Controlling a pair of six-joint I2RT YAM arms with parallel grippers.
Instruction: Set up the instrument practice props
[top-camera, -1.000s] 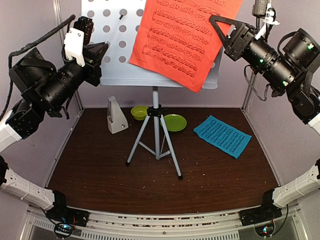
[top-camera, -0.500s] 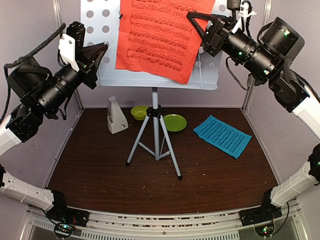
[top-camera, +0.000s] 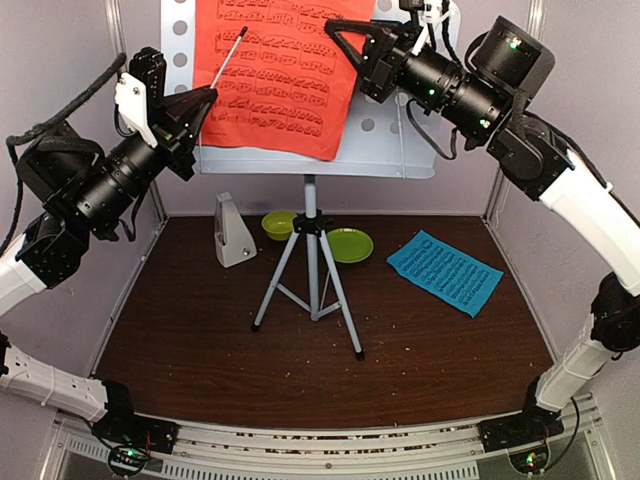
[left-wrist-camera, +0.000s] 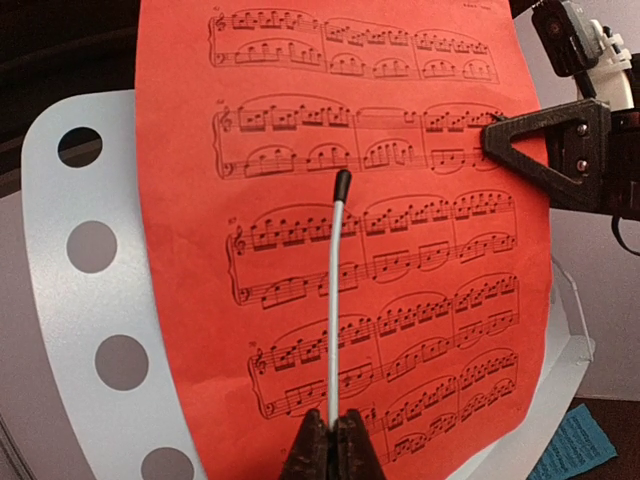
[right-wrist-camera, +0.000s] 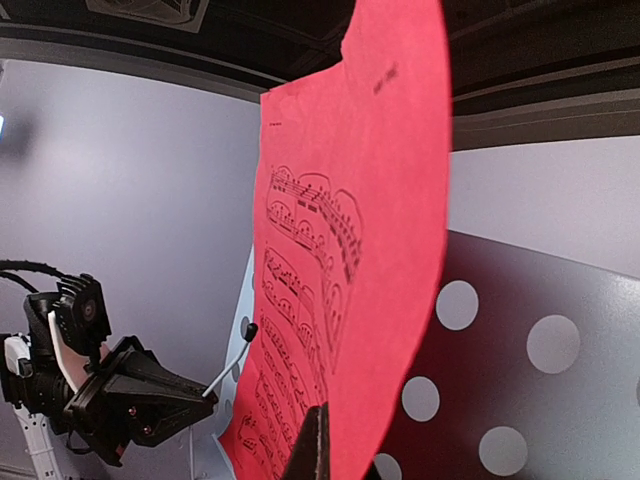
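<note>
1. Top external view: the red music sheet (top-camera: 275, 75) hangs in front of the pale grey perforated desk (top-camera: 400, 150). The desk is mounted on the grey tripod (top-camera: 312, 270), which stands toward the middle of the tabletop's (top-camera: 200, 340) far edge. The sheet's lower edge slants and sits just above the desk's ledge, so it looks not yet seated.
2. The right gripper (top-camera: 332, 24) is clamped on the sheet's right margin, high up. Pinching only the margin leaves the paper bowed away from the desk on that side and probably allows it to be levelled and lowered onto the ledge.
3. The left gripper (top-camera: 212, 93) is closed partway up a thin white rod (top-camera: 228, 60) with a black tip. In the left wrist view the rod crosses the printed face. Whether it touches the paper, or belongs to the desk, I cannot tell. It seems to be held there to pin the page.
4. The blue music sheet (top-camera: 445, 272) lies flat near the tabletop's right edge.
5. The whitish metronome (top-camera: 233, 232) stands upright toward the far left corner. Both are well apart from the grippers, likely awaiting their turn.
</note>
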